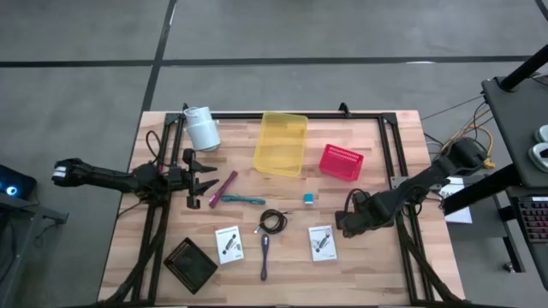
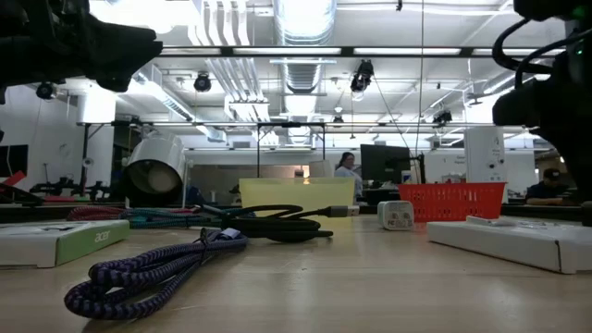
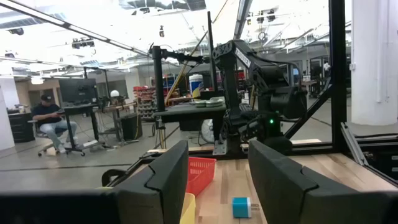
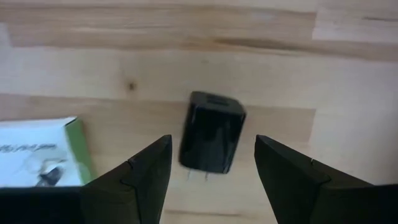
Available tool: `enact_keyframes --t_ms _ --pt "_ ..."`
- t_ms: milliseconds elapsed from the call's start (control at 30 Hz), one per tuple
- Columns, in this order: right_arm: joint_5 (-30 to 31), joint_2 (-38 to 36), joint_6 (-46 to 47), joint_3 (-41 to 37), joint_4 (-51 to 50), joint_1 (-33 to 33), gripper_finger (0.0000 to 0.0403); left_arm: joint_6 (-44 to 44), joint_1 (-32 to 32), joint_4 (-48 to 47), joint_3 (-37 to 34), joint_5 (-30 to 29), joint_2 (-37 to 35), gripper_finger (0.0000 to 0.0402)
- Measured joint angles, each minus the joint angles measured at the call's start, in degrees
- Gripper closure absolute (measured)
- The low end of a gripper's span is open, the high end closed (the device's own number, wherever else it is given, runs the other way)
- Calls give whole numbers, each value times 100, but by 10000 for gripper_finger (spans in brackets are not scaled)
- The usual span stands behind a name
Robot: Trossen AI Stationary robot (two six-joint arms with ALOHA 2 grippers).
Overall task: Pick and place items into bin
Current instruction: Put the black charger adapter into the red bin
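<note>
My right gripper (image 4: 211, 148) is open and points down at a small black plug cube (image 4: 212, 140) that lies flat on the table; its fingers stand on either side of the cube without touching it. In the high view this gripper (image 1: 343, 222) is beside the right white card (image 1: 322, 242). My left gripper (image 1: 206, 178) is open, held level above the table, just left of the magenta cable (image 1: 224, 189) and the teal cable (image 1: 245, 199). The coiled black cable (image 1: 273, 221), blue cube (image 1: 307, 198), left white card (image 1: 229, 244) and purple cable (image 1: 265, 257) lie loose on the table.
A yellow bin (image 1: 281, 143) and a red basket (image 1: 342, 162) stand at the table's far middle. The white cup (image 1: 202, 128) lies on its side at the far left. A black square object (image 1: 190, 263) sits near the left front corner. People sit in the room beyond.
</note>
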Motion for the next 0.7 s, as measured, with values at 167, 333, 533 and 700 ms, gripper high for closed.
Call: enact_keyframes --t_ms 167,333,533,700 --pt "156 180 -19 -4 -5 -2 188 -7 0 0 0 2 4 249" --pt "166 317 -20 -4 12 -2 188 -9 0 0 0 2 2 249" --pt "159 457 -21 -7 31 -2 188 -9 0 0 0 2 2 249" --pt "103 508 -83 -7 45 -2 195 -9 0 2 0 2 13 249"
